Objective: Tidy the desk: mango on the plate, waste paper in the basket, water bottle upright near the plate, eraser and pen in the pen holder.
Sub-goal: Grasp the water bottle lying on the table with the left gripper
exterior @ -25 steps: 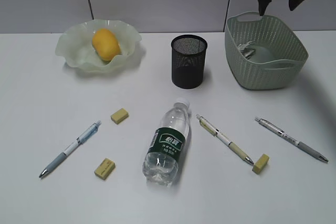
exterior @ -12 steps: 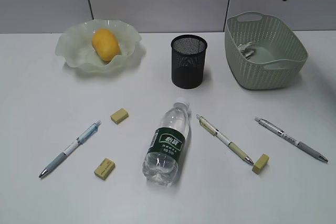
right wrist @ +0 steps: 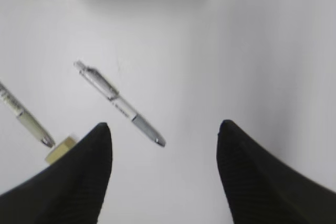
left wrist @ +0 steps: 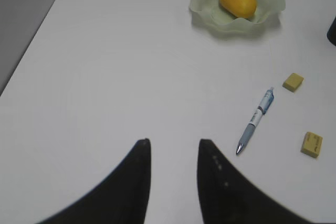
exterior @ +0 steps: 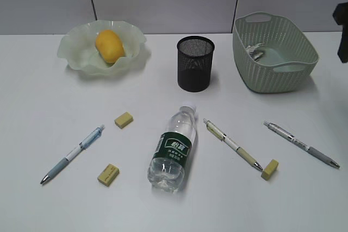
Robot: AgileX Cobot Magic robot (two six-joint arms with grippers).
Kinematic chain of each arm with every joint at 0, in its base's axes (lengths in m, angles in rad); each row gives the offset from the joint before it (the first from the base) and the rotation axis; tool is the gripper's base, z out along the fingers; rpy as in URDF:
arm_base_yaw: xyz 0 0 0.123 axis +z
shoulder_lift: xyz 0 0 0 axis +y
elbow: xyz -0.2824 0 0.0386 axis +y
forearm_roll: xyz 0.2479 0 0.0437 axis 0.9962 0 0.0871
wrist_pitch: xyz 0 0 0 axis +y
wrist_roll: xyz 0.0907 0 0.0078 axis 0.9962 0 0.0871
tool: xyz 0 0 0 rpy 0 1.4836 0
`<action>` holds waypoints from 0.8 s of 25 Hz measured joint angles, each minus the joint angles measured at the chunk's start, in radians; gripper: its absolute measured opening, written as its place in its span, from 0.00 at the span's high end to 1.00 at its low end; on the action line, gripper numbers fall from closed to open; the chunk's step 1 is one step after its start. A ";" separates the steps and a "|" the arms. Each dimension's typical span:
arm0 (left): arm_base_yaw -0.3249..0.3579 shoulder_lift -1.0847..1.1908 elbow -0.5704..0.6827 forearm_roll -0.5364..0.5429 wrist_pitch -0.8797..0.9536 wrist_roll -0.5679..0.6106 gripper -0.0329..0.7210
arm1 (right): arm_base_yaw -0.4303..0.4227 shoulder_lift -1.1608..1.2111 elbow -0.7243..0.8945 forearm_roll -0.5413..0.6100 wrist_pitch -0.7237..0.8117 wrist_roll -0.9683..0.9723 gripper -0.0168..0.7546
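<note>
Both tools gape empty: right [right wrist: 164, 129] wide, left [left wrist: 173, 142] narrower, above smooth white desk [exterior: 49, 123].

The mango [exterior: 109, 45] is lying in the plate [exterior: 76, 47] near the desk's [exterior: 43, 112] back left corner; the bottle [exterior: 173, 149] is lying toward the front edge, before the pen holder [exterior: 195, 63].

one mango [exterior: 109, 45], one plate [exterior: 76, 52], one pen holder [exterior: 195, 63], one basket [exterior: 274, 74], one water bottle [exterior: 173, 148], three pens [exterior: 72, 154], three erasers [exterior: 124, 119].

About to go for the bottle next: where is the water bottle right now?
In the exterior view the water bottle lies on its side at the desk's front centre, cap toward the pen holder, between two erasers on its left and a pen on its right.
</note>
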 joint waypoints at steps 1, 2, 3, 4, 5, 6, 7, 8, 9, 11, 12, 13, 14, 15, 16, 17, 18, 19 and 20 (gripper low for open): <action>0.000 0.000 0.000 0.000 0.000 0.000 0.64 | 0.000 -0.031 0.047 0.015 0.000 -0.001 0.33; 0.000 0.000 0.000 0.000 0.000 0.000 0.64 | 0.000 -0.069 0.084 0.034 0.000 -0.001 0.33; 0.000 0.000 0.000 0.000 0.000 0.000 0.64 | 0.000 -0.106 0.126 0.046 0.000 -0.002 0.33; 0.000 0.000 0.000 0.000 0.000 0.000 0.64 | 0.000 -0.145 0.166 0.075 0.000 -0.003 0.33; 0.000 0.000 0.000 0.000 0.000 0.000 0.64 | 0.000 -0.184 0.204 0.102 0.000 -0.003 0.33; 0.000 0.000 0.000 0.000 0.000 0.000 0.64 | 0.000 -0.224 0.235 0.115 0.000 -0.003 0.33; 0.000 0.000 0.000 0.000 0.000 0.000 0.64 | 0.000 -0.259 0.270 0.122 0.000 -0.004 0.33; 0.000 0.000 0.000 0.000 0.000 0.000 0.64 | 0.000 -0.301 0.303 0.128 0.000 -0.004 0.33; 0.000 0.000 0.000 0.000 0.000 0.000 0.64 | 0.000 -0.337 0.330 0.128 0.000 -0.004 0.33; 0.000 0.000 0.000 0.000 0.000 0.000 0.64 | 0.000 -0.422 0.387 0.128 0.000 -0.010 0.33; 0.000 0.000 0.000 0.000 0.000 0.000 0.64 | 0.000 -0.465 0.412 0.125 0.000 -0.016 0.33; 0.000 0.000 0.000 0.000 0.000 0.000 0.64 | 0.000 -0.499 0.431 0.121 0.000 -0.022 0.33; 0.000 0.000 0.000 0.000 0.000 0.000 0.64 | 0.000 -0.540 0.453 0.116 0.001 -0.029 0.33; 0.000 0.000 0.000 0.000 0.000 0.000 0.64 | 0.000 -0.574 0.473 0.108 0.001 -0.036 0.33; 0.000 0.000 0.000 0.000 0.000 0.000 0.64 | 0.000 -0.616 0.487 0.101 0.001 -0.046 0.33; 0.000 0.000 0.000 0.000 0.000 0.000 0.64 | 0.000 -0.657 0.504 0.097 0.001 -0.054 0.33; 0.000 0.000 0.000 0.000 0.000 0.000 0.64 | 0.000 -0.699 0.520 0.097 0.001 -0.059 0.33; 0.000 0.000 0.000 0.000 0.000 0.000 0.64 | 0.000 -0.742 0.538 0.097 0.001 -0.063 0.33; 0.000 0.000 0.000 0.000 0.000 0.000 0.64 | 0.000 -0.778 0.554 0.098 0.001 -0.064 0.33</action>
